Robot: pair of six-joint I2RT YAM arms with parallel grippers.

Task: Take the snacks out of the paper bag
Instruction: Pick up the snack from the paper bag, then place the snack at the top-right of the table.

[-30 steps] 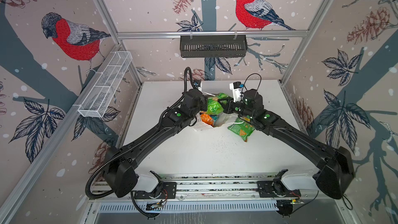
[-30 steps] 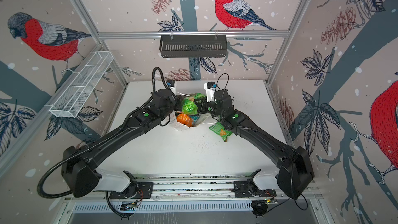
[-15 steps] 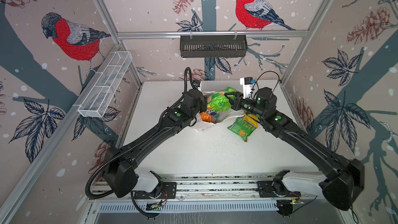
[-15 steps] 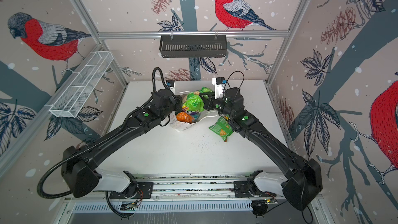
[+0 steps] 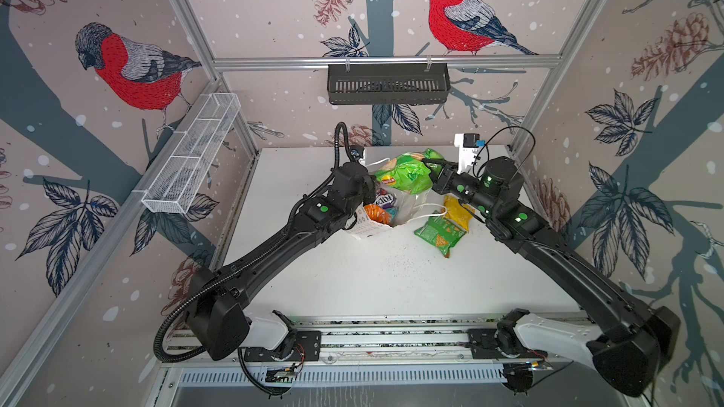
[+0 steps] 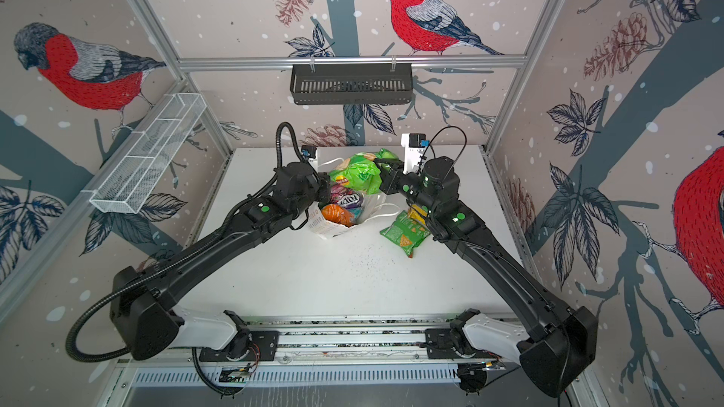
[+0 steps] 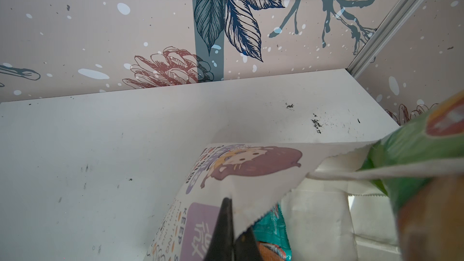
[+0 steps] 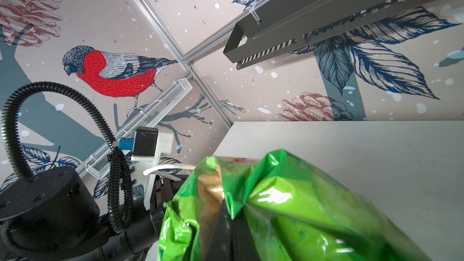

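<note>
In both top views, a white paper bag printed with lilac panels is seen on the white tabletop toward its far edge, about midway between the left and right edges, with its mouth open. A large bright-green crinkly plastic packet is held clear above that mouth, clamped at one end by the right pincer. An orange packet and a purple packet marked "FOXS" are visible inside the bag. Just beside the bag, toward the right edge, a flat green packet with orange triangles lies on the tabletop. A yellow packet touches it on the far side and is partly covered by the right arm.

In the left wrist view, the bag's wall, printed with a cartoon girl, is pinched between the black fingers of the left pincer, which are closed on the paper rim. A teal packet is seen inside, and a white cord handle is stretched across the mouth.

In the right wrist view, the bright-green packet fills the foreground. Its crumpled end is gripped between the dark fingers of the right pincer, which are drawn together on it.
</note>
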